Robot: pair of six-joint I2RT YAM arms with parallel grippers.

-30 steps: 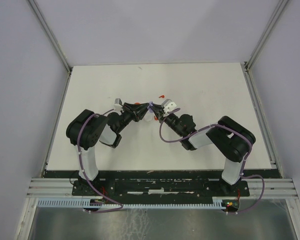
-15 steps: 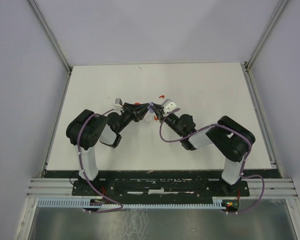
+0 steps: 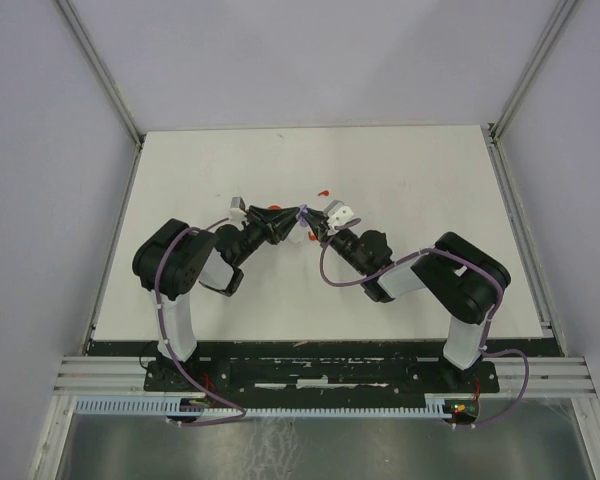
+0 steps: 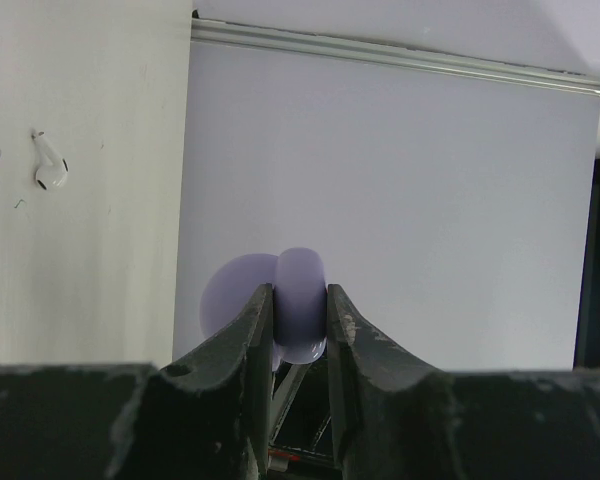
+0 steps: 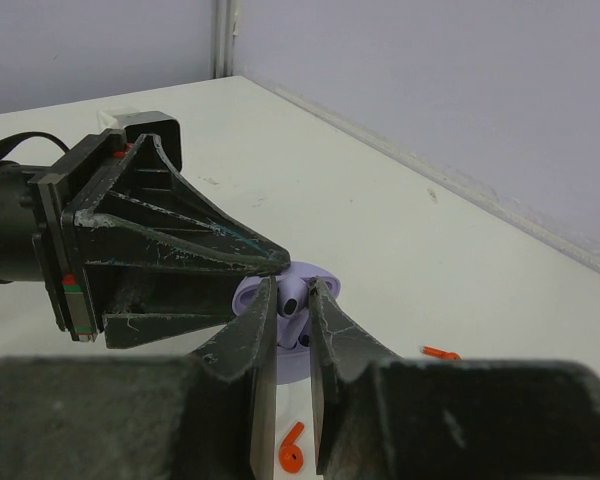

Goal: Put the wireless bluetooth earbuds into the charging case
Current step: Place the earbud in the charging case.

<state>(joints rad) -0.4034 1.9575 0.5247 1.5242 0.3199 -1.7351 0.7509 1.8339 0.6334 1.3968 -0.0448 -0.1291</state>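
Left wrist view gives us the closest look at the charging case (image 4: pixel 302 275): a smooth, rounded lavender shell seen edge-on, with a second rounded lavender part showing just to its left. The left gripper (image 4: pixel 300 293) is clamped on it, one finger pressed to each side. From the right wrist we see the right gripper (image 5: pixel 292 290) pinching a lavender part of the case itself. From above, both grippers meet near the middle of the table (image 4: pixel 80 260). A white earbud (image 4: pixel 48 163) with a dark end lies loose on the table, well apart from the case; a curled orange-red piece (image 5: pixel 292 455) lies on the table near the right fingers.
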